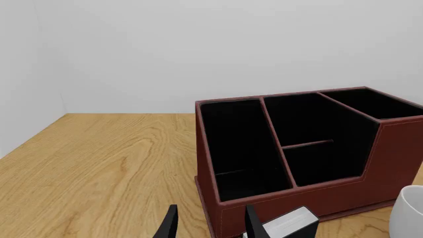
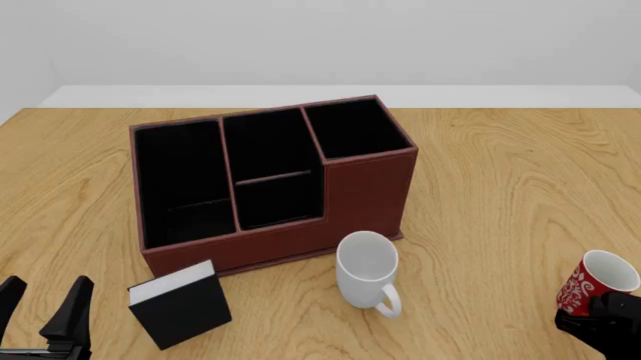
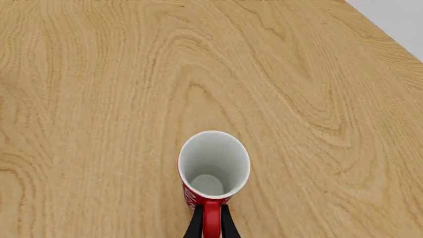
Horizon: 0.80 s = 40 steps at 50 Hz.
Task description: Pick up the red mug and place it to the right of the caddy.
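Left gripper (image 2: 42, 309): low at about 8 o'clock of the front view, at the near edge of the table (image 2: 521, 187). Its two black fingers (image 1: 169, 224) stand apart with nothing between them.
Right gripper (image 3: 211, 223): low at about 4 o'clock, at the near right corner. Its fingers are pinched on the red handle of the red mug.
Red mug (image 2: 594, 283): at the near right, held by its handle and tipped a little. It is white inside and has white marks on its red side. It is well apart from the caddy, off to the caddy's right and nearer to us.
Black box (image 2: 180, 305): small, with a white top, just in front of the caddy's left half.
White mug (image 2: 367, 268): near the middle, upright, handle pointing to us, right by the caddy's front right corner.
Caddy (image 2: 365, 187): big dark red-brown box past the middle, at about 11 o'clock. It has black compartments, open on top.
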Tool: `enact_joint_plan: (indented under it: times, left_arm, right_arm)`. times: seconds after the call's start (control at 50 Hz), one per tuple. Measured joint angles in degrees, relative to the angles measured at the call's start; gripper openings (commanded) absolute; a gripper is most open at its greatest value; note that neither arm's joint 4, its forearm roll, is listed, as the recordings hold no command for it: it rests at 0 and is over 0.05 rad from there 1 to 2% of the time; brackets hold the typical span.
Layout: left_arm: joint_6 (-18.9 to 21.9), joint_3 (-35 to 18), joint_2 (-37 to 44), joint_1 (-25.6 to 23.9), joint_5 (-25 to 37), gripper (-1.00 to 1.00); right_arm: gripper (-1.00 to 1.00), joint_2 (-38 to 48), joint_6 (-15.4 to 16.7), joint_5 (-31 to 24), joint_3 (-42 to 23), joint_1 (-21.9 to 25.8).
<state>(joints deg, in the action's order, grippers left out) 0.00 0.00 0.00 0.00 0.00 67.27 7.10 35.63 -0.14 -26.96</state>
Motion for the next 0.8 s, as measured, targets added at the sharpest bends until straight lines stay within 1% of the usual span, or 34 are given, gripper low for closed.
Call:
enact_joint_plan:
  times: [0.24,0.32,0.42,0.58,0.8]
  left_arm:
    - [0.0,0.0,0.0,0.0,0.0,1.0]
    - [0.0,0.0,0.0,0.0,0.0,1.0]
    - [0.0,0.0,0.0,0.0,0.0,1.0]
    - [0.0,0.0,0.0,0.0,0.0,1.0]
    - [0.0,0.0,0.0,0.0,0.0,1.0]
  right_arm:
    - [-1.0,-0.1,-0.1,-0.2,-0.1,-0.1]
    - [-1.0,-1.2,-0.1,-1.4,0.1,-0.1]
    - [-1.0,-5.0,-0.2,-4.7,0.1,0.2]
    - [-1.0,-13.2,-0.6,-11.3,0.1,0.6]
    - [-1.0,-24.3,-1.5,-21.1,-1.3,2.8]
